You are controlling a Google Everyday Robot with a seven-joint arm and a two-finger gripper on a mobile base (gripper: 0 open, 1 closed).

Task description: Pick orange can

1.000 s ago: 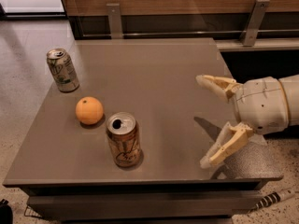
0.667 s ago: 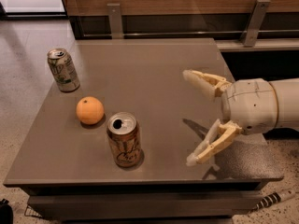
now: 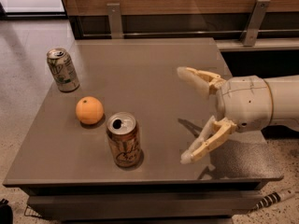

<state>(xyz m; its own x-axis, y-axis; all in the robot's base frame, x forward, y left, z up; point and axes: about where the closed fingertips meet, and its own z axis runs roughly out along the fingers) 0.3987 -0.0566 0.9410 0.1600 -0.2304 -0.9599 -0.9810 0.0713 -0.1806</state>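
Note:
The orange can (image 3: 124, 145) stands upright near the front edge of the grey table (image 3: 149, 73), its silver top with the pull-tab opening facing up. My gripper (image 3: 186, 116) comes in from the right, above the table, a short way to the right of the can and apart from it. Its two pale fingers are spread wide and hold nothing.
A round orange fruit (image 3: 89, 110) lies just left and behind the can. A green-and-white can (image 3: 62, 69) stands at the table's far left. A wooden wall with metal brackets runs behind the table. The floor lies to the left.
My gripper has moved left across the table, toward the orange can, still open. The cans and fruit have not moved.

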